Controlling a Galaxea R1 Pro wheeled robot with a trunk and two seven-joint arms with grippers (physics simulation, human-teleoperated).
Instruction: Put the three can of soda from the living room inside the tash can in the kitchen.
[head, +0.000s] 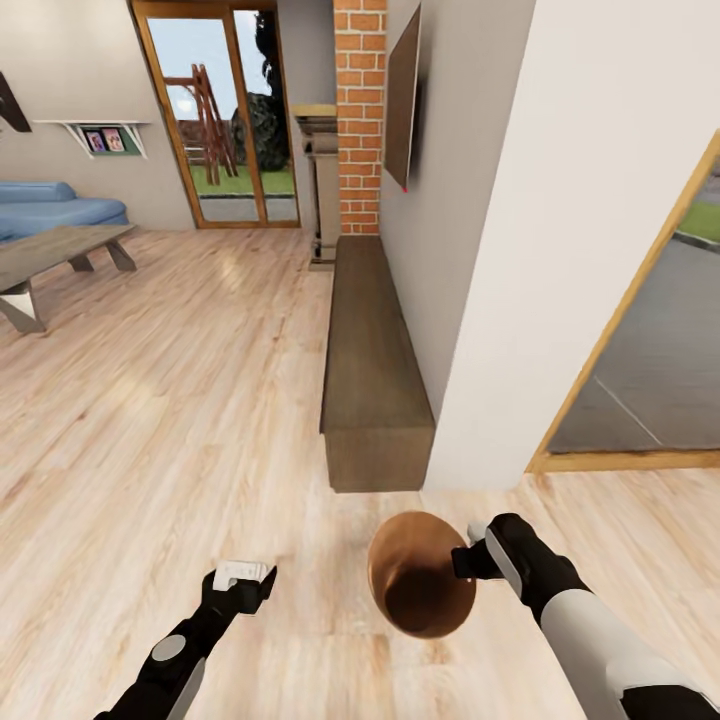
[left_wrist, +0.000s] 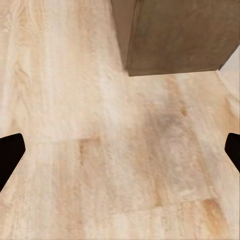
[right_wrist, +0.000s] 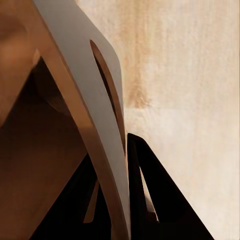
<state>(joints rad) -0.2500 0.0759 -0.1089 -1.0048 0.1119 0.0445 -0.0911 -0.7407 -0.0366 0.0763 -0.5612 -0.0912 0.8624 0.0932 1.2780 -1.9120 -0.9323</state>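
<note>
While right pincer (head: 472, 556) clamps bin (head: 420, 585) by rim, bin hangs tilted above wood floor (head: 150, 420), mouth up, near low cabinet (head: 370, 370). Left pincer (head: 243, 580) spread wide, empty. Sofa (head: 50, 208), table (head: 55, 255) far left.

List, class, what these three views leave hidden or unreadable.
- Bin floor: head view, dark inside; any contents can't be told.
- Bin's outer base: right wrist view, blocked by its wall and the right gripper.
- Shelf pictures: head view, too small.
- Left gripper fingers, all but the tips: left wrist view, cut off at the edges.
</note>
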